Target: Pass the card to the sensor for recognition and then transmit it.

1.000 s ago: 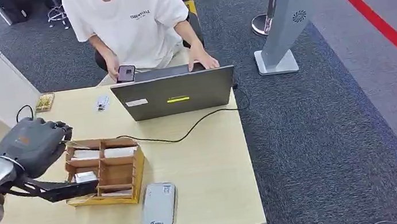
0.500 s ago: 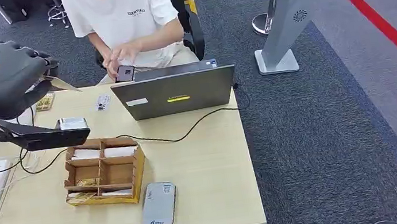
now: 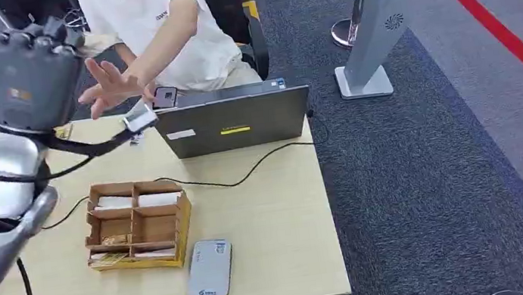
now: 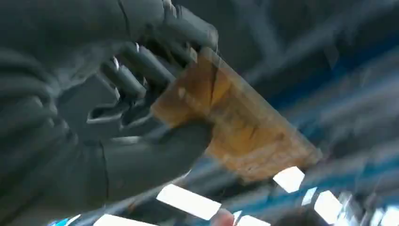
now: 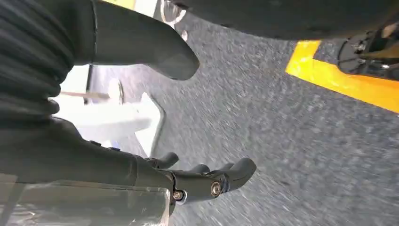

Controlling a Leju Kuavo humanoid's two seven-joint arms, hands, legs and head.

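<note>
The left hand (image 3: 31,75) is lifted high over the far left part of the table (image 3: 275,214), and in the left wrist view its thumb and dark fingers (image 4: 141,70) are closed on an orange-brown card (image 4: 240,127), which sticks out past the fingertips; the pic is blurred, so I cannot read any print on it. In the head view the card itself shows as a pale sheet, sticking out to the right past the fingers. Across the table a person in a white T-shirt (image 3: 151,25) stretches an open hand (image 3: 113,87) toward the robot's hand, just beside it but not touching, as far as I can tell. The sensor, prob. the flat grey-white reader (image 3: 210,270) at the near edge of the table, lies well apart from the raised hand. Near it stands the wooden divided card box (image 3: 139,224) w/ white cards in some compartments, and behind it a laptop (image 3: 232,121) w/ its cable. The right hand (image 5: 207,181) hangs over grey carpet w/ its fingers a bit curled and apart, holding nothing. My judgement: the card is already taken and is now being offered to the person, so the task looks to be at its last step; the pics cannot confirm the scan was done. What is left is the release into the person's hand.
</note>
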